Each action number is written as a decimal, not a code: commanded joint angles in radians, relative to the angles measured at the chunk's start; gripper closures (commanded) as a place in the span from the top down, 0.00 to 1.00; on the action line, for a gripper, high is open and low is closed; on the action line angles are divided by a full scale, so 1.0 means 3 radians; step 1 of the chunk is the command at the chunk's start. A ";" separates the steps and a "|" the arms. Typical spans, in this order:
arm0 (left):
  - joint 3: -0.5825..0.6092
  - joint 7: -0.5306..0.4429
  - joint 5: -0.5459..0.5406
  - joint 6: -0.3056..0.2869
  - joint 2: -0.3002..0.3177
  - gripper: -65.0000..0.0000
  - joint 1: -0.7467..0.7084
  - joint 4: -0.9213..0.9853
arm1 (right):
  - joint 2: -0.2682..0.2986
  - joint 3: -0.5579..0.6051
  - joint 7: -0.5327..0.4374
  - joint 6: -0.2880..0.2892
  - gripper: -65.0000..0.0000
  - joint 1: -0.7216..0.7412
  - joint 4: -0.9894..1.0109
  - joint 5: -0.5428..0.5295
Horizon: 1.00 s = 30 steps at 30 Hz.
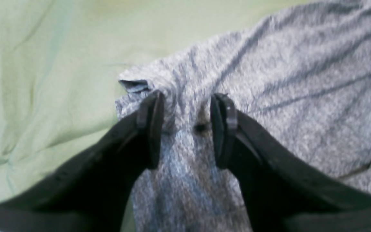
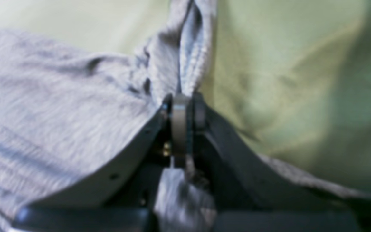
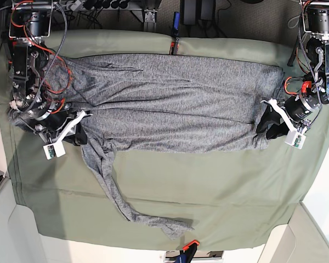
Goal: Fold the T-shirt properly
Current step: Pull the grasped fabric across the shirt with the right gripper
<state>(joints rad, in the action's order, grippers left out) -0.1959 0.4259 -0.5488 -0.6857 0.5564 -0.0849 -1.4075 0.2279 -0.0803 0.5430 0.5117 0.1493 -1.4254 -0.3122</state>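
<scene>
The heather-grey T-shirt [image 3: 175, 104] lies spread across the olive-green table cloth [image 3: 219, 186], and one long sleeve [image 3: 118, 194] trails toward the front edge. My left gripper [image 3: 268, 127] is at the shirt's right end. In the left wrist view the left gripper [image 1: 187, 129] has its jaws narrowly apart with the T-shirt [image 1: 285, 80] lying below the empty gap. My right gripper [image 3: 77, 134] is at the shirt's left end. In the right wrist view the right gripper [image 2: 184, 122] is shut on a gathered fold of the T-shirt [image 2: 60, 106], with cloth rising above the tips.
An orange-handled tool [image 3: 189, 244] lies at the table's front edge. A blue object [image 3: 175, 24] and cables sit beyond the back edge. Bare green cloth [image 1: 43, 80] lies beside the shirt's edge. White panels stand at the front corners.
</scene>
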 commanded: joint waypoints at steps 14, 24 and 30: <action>-0.0028 -0.0018 -0.0132 -0.0041 0.0076 0.41 0.0052 -0.0055 | 0.0228 -0.0019 -0.0099 -0.0126 0.57 -0.0500 -0.0727 -0.0217; -0.0028 0.0329 -0.0331 -0.0041 0.0078 0.41 0.0050 -0.0075 | -0.0107 -0.0018 -0.0191 -0.0500 0.60 0.0437 -0.0301 0.0080; -0.0028 0.0329 -0.0341 -0.0041 0.0076 0.41 0.0050 -0.0075 | -0.0563 -0.0005 -0.0409 -0.0584 0.60 0.1184 0.1054 0.0482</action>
<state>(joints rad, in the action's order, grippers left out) -0.1959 0.5468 -0.6357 -0.6857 0.5598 -0.0849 -1.4139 0.0547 -0.0811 0.4374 0.3401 0.4820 -1.0859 -0.1631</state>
